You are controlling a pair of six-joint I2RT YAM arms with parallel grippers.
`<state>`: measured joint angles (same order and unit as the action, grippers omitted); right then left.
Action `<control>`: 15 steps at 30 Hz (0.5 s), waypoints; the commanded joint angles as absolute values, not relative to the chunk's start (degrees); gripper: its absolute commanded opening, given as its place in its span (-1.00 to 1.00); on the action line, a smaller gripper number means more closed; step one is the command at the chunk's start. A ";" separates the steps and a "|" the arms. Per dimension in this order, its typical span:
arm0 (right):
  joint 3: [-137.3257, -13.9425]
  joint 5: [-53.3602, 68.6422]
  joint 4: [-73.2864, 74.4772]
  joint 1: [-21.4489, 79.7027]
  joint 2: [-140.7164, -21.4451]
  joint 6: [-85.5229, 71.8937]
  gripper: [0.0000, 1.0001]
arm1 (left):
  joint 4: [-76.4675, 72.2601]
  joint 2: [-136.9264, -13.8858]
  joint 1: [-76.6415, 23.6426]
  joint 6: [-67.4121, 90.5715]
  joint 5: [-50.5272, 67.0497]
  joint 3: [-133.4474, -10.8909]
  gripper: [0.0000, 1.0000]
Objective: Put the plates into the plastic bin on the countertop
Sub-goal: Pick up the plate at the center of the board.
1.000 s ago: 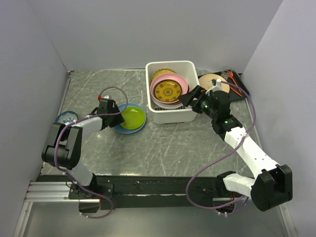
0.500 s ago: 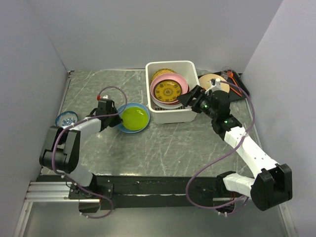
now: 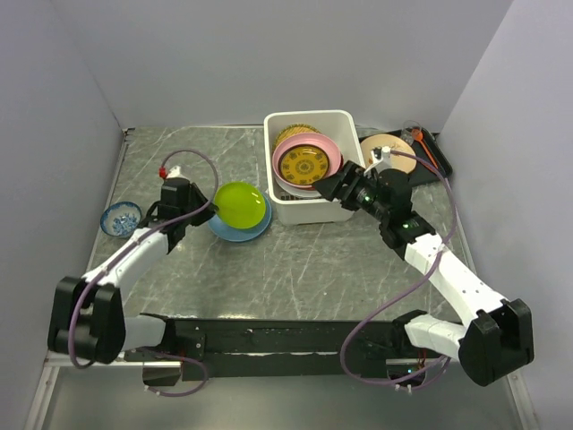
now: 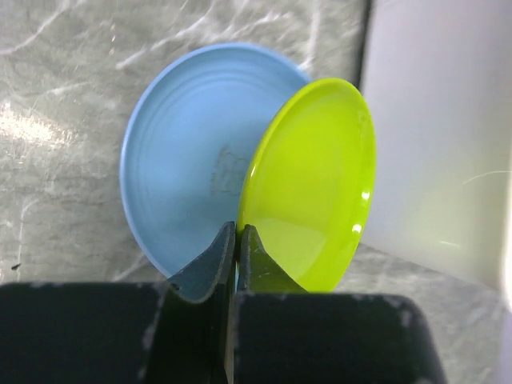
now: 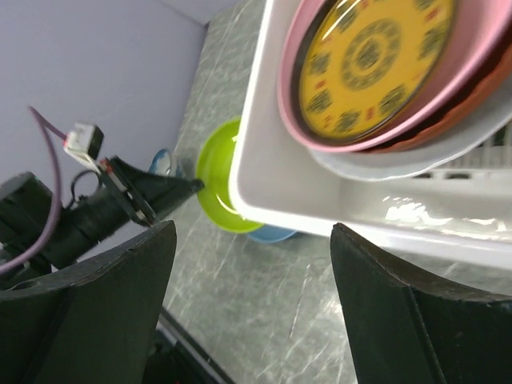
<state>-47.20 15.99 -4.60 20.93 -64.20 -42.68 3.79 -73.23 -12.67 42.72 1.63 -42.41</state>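
Left gripper (image 4: 238, 240) pinches near rim of green plate (image 4: 312, 184); plate tilted up ahead of fingers, over blue plate (image 4: 184, 168) flat on countertop (image 3: 295, 269); bin (image 3: 313, 213) just right of it; right gripper (image 3: 333, 182) spread wide at bin wall, empty.

Overhead view spans everything; both close wrist views share the lime plate (image 4: 312, 184).

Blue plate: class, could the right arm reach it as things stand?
Probably not easily: the bin stands between the right gripper and the blue plate, and the left gripper holds a green plate tilted over it.
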 commanded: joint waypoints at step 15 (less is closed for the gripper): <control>-52.82 26.28 -15.55 29.18 -76.54 -47.55 0.69 | 6.95 -52.47 -12.66 42.28 9.04 -44.21 -0.99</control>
<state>-48.88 23.24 -9.98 27.92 -74.50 -46.28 9.74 -55.02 -12.67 43.11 4.47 -42.46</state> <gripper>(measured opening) 0.846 0.029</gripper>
